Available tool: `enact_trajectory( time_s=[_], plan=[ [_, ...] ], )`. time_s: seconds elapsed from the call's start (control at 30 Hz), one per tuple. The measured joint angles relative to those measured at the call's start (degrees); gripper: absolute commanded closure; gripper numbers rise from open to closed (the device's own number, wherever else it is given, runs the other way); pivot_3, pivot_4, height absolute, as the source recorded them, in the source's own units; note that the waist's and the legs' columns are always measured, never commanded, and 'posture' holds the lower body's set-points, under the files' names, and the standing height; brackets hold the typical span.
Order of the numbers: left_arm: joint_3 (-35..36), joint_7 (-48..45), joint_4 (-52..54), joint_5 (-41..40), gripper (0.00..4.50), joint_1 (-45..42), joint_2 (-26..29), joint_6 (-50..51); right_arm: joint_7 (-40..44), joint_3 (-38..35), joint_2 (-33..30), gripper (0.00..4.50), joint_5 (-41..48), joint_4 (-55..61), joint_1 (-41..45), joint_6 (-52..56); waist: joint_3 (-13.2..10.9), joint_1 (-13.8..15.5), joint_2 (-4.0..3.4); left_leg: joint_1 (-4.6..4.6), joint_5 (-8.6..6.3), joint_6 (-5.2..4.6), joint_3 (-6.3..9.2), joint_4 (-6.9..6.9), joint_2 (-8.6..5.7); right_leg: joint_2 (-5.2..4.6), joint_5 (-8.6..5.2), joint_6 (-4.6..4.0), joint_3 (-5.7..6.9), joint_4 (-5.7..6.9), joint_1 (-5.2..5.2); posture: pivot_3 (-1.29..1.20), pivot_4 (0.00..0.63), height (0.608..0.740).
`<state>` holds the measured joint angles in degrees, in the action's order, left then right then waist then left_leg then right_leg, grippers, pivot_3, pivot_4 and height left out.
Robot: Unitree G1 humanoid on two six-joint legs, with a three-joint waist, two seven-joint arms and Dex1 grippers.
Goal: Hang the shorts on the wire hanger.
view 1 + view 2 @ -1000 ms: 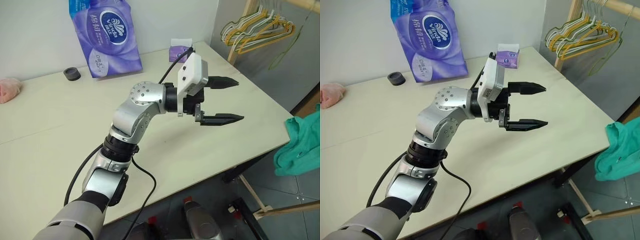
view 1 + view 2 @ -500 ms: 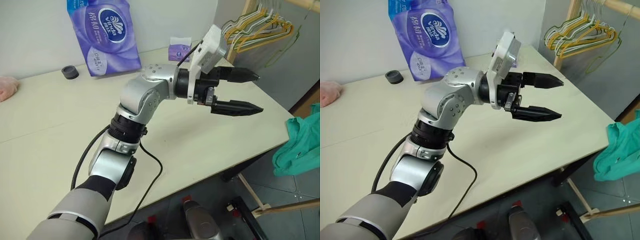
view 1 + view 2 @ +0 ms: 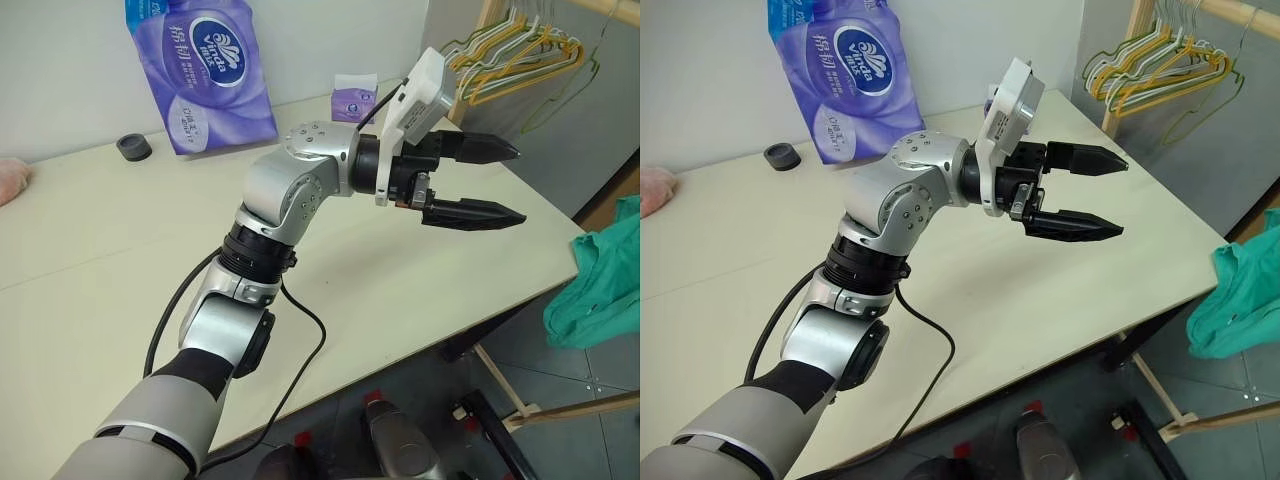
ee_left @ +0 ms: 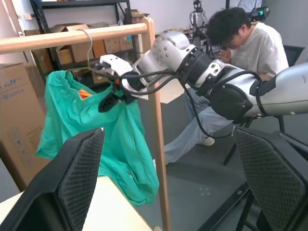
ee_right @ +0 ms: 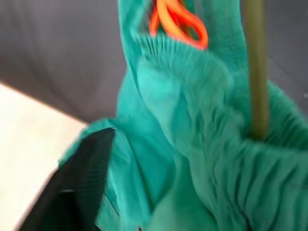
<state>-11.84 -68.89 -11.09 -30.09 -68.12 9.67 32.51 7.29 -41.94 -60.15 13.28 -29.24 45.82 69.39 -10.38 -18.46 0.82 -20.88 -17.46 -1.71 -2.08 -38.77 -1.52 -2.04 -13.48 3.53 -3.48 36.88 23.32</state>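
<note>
The teal-green shorts (image 4: 84,120) hang bunched below a wooden rail (image 4: 57,41), off the table's right end, and show at the picture's edge (image 3: 600,285). Their gathered waistband and orange drawstring (image 5: 178,19) are close in the right wrist view, with the olive wire hanger (image 5: 255,67) running down into the fabric. Its hook (image 4: 90,45) loops over the rail. My right gripper (image 4: 108,91) is at the top of the shorts, open, one black finger (image 5: 82,187) beside the cloth. My left gripper (image 3: 490,185) is open and empty, held level above the table (image 3: 100,230) and pointing right.
On the table stand a purple tissue pack (image 3: 205,65), a small tissue box (image 3: 355,100), a black cap (image 3: 132,147) and a pink cloth (image 3: 10,178). Bunched hangers (image 3: 510,65) hang on the wooden rack. A person (image 4: 240,48) sits beyond the wooden post (image 4: 156,134).
My left arm rose and swung its open gripper to the right in the first half second, then held still. The shorts stay at the right edge.
</note>
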Motion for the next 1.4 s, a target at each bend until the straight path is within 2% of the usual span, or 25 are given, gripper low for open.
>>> enact_trajectory(
  time_s=[0.17,0.33,0.5,0.63,0.7,0.8,0.97,1.1,1.17,1.27,1.3,1.4],
  plan=[
    [0.00,0.08,0.00,0.28,0.00,0.00,-0.01,-0.45,-2.57,-2.54,0.35,0.04,0.36,4.64,0.89,-3.38,0.01,-0.18,-0.02,0.00,-0.01,0.01,-0.01,0.00,0.00,0.00,0.00,0.04,-0.02,0.01,0.01,-0.37,0.138,0.740],
    [0.00,0.24,-0.05,1.14,0.00,0.03,0.21,-0.67,-1.75,-1.40,1.32,0.04,0.17,12.33,-3.97,-10.09,0.03,-0.23,-0.04,-0.01,-0.01,0.02,-0.02,-0.01,0.00,0.00,0.00,0.10,-0.04,0.01,0.01,-0.36,0.128,0.740],
    [-0.01,0.71,-0.14,2.34,0.00,0.33,0.53,-1.97,-1.44,2.19,2.57,0.04,-3.39,18.11,-11.65,-24.03,0.08,-0.26,-0.13,0.00,-0.02,0.05,-0.11,-0.02,-0.01,-0.01,0.02,0.18,-0.12,0.03,0.03,-0.35,0.124,0.740],
    [0.00,0.89,-0.25,3.06,0.00,0.88,1.31,-2.55,-4.81,4.68,3.02,0.04,-8.59,17.90,-15.68,-38.69,0.16,-0.27,-0.26,0.00,-0.01,0.07,-0.22,-0.02,-0.04,-0.02,0.02,0.19,-0.25,0.07,0.12,-0.34,0.123,0.740],
    [0.02,1.25,-0.30,3.48,0.00,1.72,1.48,-2.72,-6.01,5.71,3.20,0.04,-10.60,18.08,-15.94,-45.66,0.29,-0.33,-0.51,0.02,0.03,0.14,-0.33,0.00,-0.08,-0.04,0.00,0.23,-0.39,0.10,0.17,-0.33,0.122,0.740],
    [0.02,2.23,-0.28,4.34,0.00,2.61,1.71,-3.03,-7.04,7.56,3.19,0.04,-13.35,21.74,-16.40,-55.56,0.28,-0.51,-0.49,0.03,0.07,0.24,-0.31,0.00,-0.05,0.00,0.01,0.24,-0.38,0.10,0.17,-0.32,0.121,0.740],
    [0.02,4.96,-0.41,6.33,0.00,3.48,1.71,-4.39,-8.47,10.99,6.04,0.04,-17.01,24.56,-18.52,-66.04,0.25,-0.03,-0.41,0.02,0.08,0.25,-0.29,-0.09,-0.10,-0.06,0.05,0.32,-0.37,0.08,0.17,-0.31,0.120,0.740],
    [0.02,6.39,-0.37,7.15,0.00,5.15,2.06,-4.45,-7.72,14.97,8.03,0.04,-18.74,26.20,-18.94,-70.17,0.26,0.17,-0.43,0.04,0.08,0.24,-0.30,-0.10,-0.12,-0.08,0.06,0.32,-0.40,0.10,0.17,-0.31,0.122,0.740],
    [0.28,9.05,0.06,8.62,0.00,7.24,3.43,-4.59,-2.35,19.09,11.19,0.04,-15.29,31.90,-19.86,-70.94,0.28,-0.24,-0.38,0.05,0.06,0.25,-0.25,-0.09,0.00,0.03,0.07,0.33,-0.38,0.10,0.12,-0.31,0.122,0.740],
    [1.03,14.95,0.40,12.45,0.00,10.39,5.40,-6.66,5.08,25.60,17.75,0.04,-7.76,38.43,-22.40,-66.07,0.29,-0.36,-0.37,0.09,0.06,0.27,-0.09,-0.12,0.04,0.04,0.10,0.30,-0.24,0.13,0.12,-0.29,0.120,0.740],
    [1.34,18.55,0.40,14.88,0.00,11.74,6.57,-8.02,6.78,27.36,20.32,0.04,-4.81,39.95,-23.47,-62.67,0.29,-0.21,-0.37,0.08,0.06,0.27,-0.07,-0.14,0.04,0.00,0.26,0.04,-0.19,0.13,0.17,-0.28,0.119,0.740],
    [5.49,28.79,-0.07,19.13,0.00,15.60,8.03,-9.10,10.21,30.99,24.36,0.04,-0.39,43.18,-26.23,-57.28,0.30,0.95,-0.39,0.01,-0.05,0.07,-0.02,-0.18,0.03,-0.25,0.42,-0.03,-0.14,0.20,0.27,-0.23,0.114,0.740]
  ],
)
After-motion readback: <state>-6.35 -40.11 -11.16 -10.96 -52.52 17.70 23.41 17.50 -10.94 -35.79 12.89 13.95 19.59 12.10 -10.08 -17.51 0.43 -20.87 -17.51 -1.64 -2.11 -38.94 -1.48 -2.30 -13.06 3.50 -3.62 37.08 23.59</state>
